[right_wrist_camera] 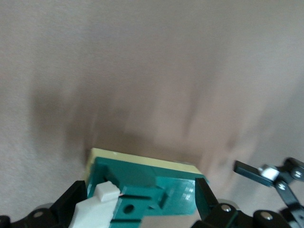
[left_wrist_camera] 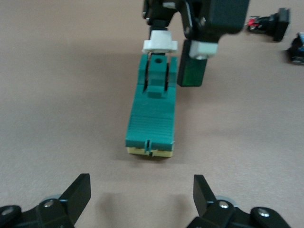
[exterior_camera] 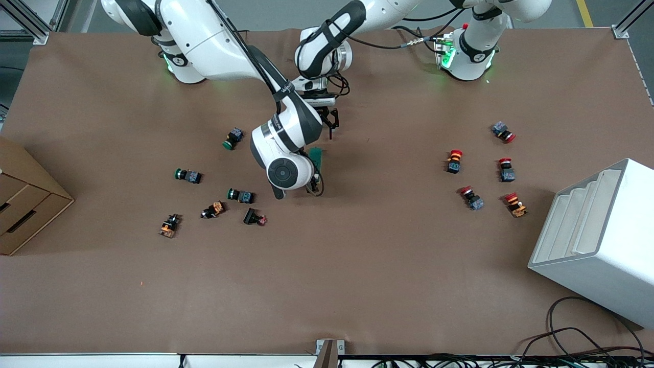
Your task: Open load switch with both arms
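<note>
Front view: going from the right arm's end of the table, a cardboard box [exterior_camera: 25, 199] sat at the table's [exterior_camera: 327, 286] edge, and near it a scatter of green-capped push buttons [exterior_camera: 187, 175] and orange-and-black parts [exterior_camera: 168, 225] lay on the brown surface. Toward the table's middle, the right gripper [exterior_camera: 316, 180] was down at the load switch [exterior_camera: 317, 157], which lay flat there, well away from every edge. In the right wrist view its fingers [right_wrist_camera: 71, 204] stood on either side of the green block [right_wrist_camera: 152, 183] at the end with the white tab [right_wrist_camera: 97, 204], wide open around it. The left gripper [exterior_camera: 327, 118] hung just over the table beside the switch's other end, nearer the arms' bases; in the left wrist view its fingers [left_wrist_camera: 78, 192] were spread wide, touching nothing, with the switch [left_wrist_camera: 152, 121] lying lengthwise ahead of them and a cream base showing at its near end. Toward the left arm's end, red-capped buttons [exterior_camera: 453, 160] lay in a loose cluster, and a white slotted rack [exterior_camera: 598, 235] stood tilted at the table's edge.
</note>
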